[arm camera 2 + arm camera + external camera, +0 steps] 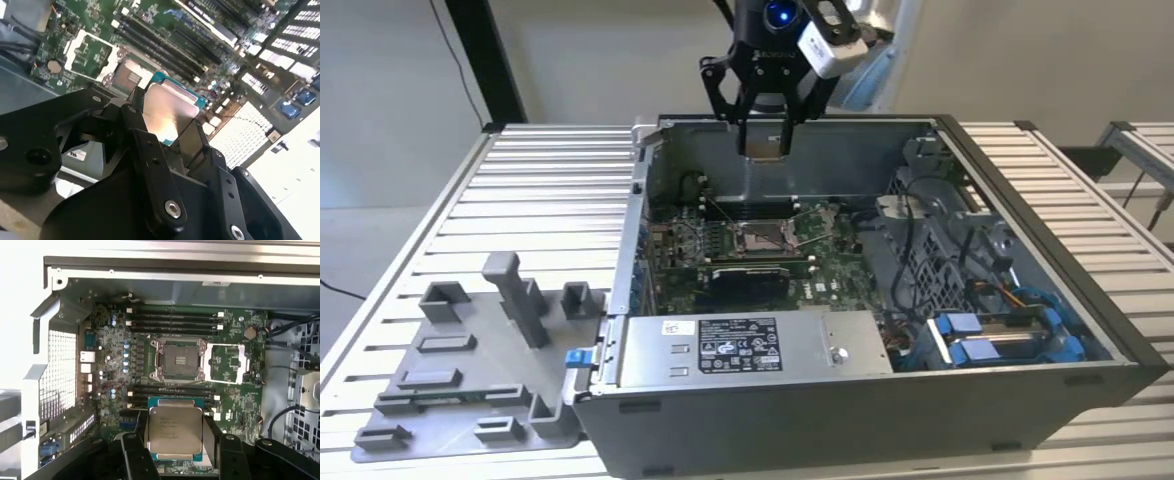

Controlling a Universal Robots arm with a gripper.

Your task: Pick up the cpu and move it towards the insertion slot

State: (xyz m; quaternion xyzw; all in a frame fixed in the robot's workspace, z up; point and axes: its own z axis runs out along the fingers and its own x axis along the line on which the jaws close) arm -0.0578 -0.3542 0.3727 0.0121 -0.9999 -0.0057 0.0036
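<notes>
First wrist view: gripper (176, 440) is seen clamped on the cpu (175, 429) by two opposite edges, held above the motherboard (235, 400), short of the insertion slot (180, 359). Cpu is judged light, stiff, thin, fragile underneath; edge hold is prob. best. Contact pads are hidden behind the plate. Exterior view: cpu is hard to make out.
</notes>
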